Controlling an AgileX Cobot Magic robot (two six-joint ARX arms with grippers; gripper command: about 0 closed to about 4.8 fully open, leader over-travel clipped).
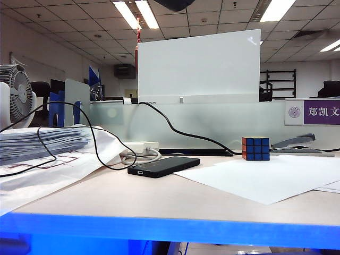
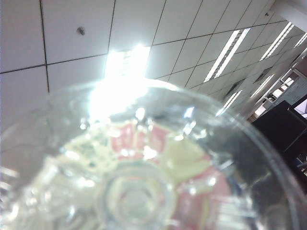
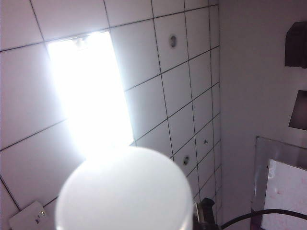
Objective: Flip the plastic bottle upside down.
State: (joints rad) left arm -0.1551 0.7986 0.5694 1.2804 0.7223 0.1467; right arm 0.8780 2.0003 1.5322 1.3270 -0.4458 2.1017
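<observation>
Left wrist view: plastic bottle (image 2: 144,182) fills lens, end-on; both grippers' jaws unseen, state unclear.

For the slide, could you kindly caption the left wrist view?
Plastic bottle seen end-on, filling the camera, ceiling lights behind.

Office; tiled ceiling (image 1: 212,16), fluoro lights (image 1: 135,13), whiteboard (image 1: 199,64).
</observation>
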